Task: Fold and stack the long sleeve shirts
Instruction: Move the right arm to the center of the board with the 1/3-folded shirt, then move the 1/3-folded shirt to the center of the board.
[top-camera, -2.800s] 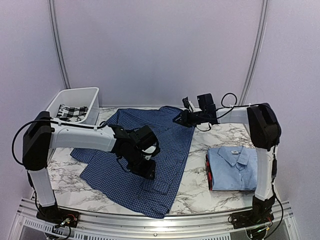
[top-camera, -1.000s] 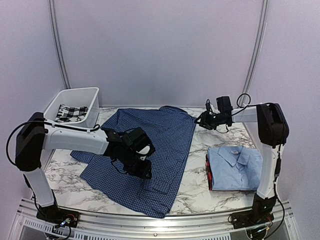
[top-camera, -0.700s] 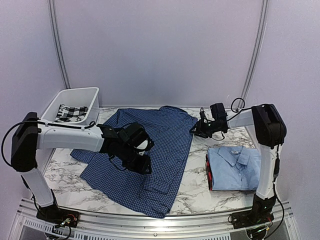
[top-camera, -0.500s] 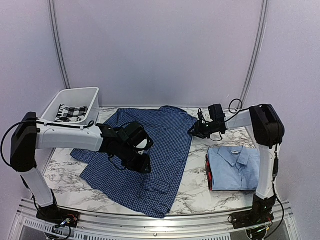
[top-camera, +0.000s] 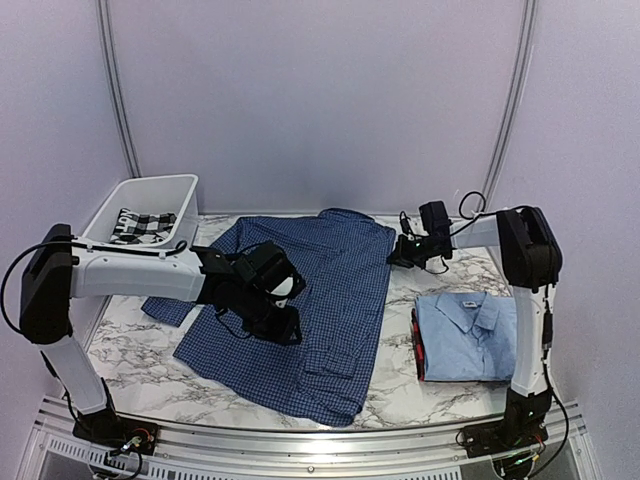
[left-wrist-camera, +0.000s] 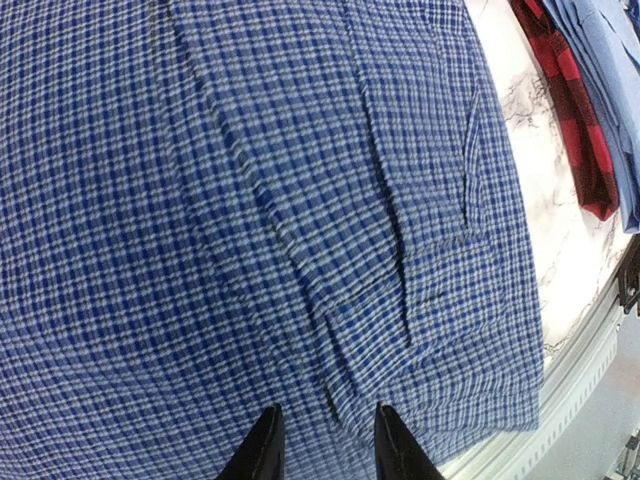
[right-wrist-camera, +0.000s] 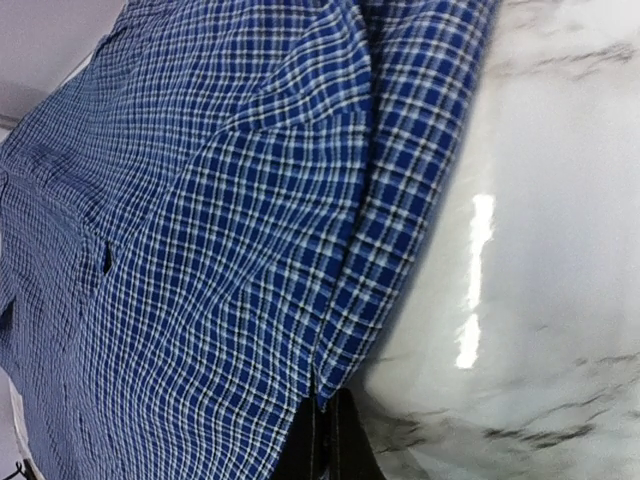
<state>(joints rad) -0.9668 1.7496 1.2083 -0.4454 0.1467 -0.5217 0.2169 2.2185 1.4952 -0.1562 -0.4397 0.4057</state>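
The dark blue check shirt (top-camera: 320, 290) lies spread open on the marble table (top-camera: 400, 375). My left gripper (top-camera: 285, 326) hovers over its lower middle. In the left wrist view its fingers (left-wrist-camera: 262, 452) stand apart above the cloth (left-wrist-camera: 250, 200) with a small ridge of fabric between them, near a sleeve cuff. My right gripper (top-camera: 394, 252) is at the shirt's far right edge. In the right wrist view it (right-wrist-camera: 331, 430) is shut on the hem of the check shirt (right-wrist-camera: 220, 220). The light blue shirt (top-camera: 468, 335) lies folded at the right.
A red checked cloth (top-camera: 418, 346) lies folded under the light blue shirt, also showing as red cloth (left-wrist-camera: 565, 110) in the left wrist view. A white bin (top-camera: 172, 188) at the back left holds a black-and-white cloth (top-camera: 140, 222). The metal rail (top-camera: 300, 445) runs along the near edge.
My right gripper came in to the shirt's right edge and closed on it. The shirt's lower half has swung to the right. The left gripper has barely moved.
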